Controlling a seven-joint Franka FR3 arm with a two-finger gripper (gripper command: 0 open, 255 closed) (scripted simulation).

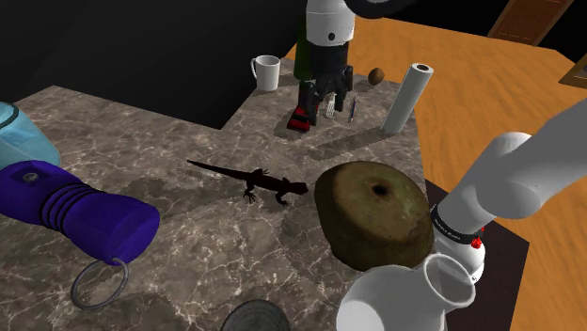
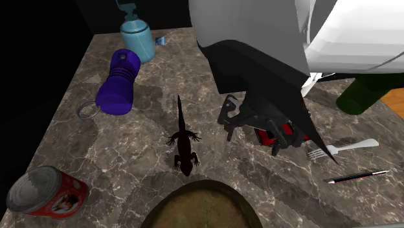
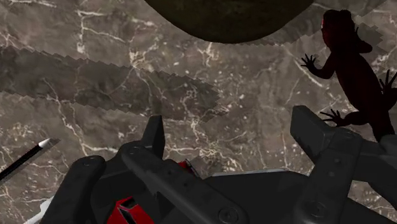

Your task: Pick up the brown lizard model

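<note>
A dark veined marble table (image 1: 179, 150) runs out into a black area along its far edge in the shoulder view, and an orange wooden floor (image 1: 489, 85) lies past its right side. The brown lizard model (image 1: 259, 181) (image 2: 183, 146) (image 3: 353, 76) lies flat on bare marble near the table's middle. Its head is near a brownish round lump (image 1: 376, 212), apart from it, and its tail points toward the far edge. Open marble separates it from the purple ribbed cylinder (image 2: 120, 81) and the can (image 2: 45, 191) by the second exterior view's left edge. The hand (image 1: 326, 105) (image 2: 256, 135) (image 3: 232, 137) hangs with its fingers spread wide and holding nothing, over a red-and-black thing (image 2: 269, 136) to the lizard's right in the second exterior view. A fork (image 2: 340, 149) and a pen (image 2: 356, 176) lie beyond it.
</note>
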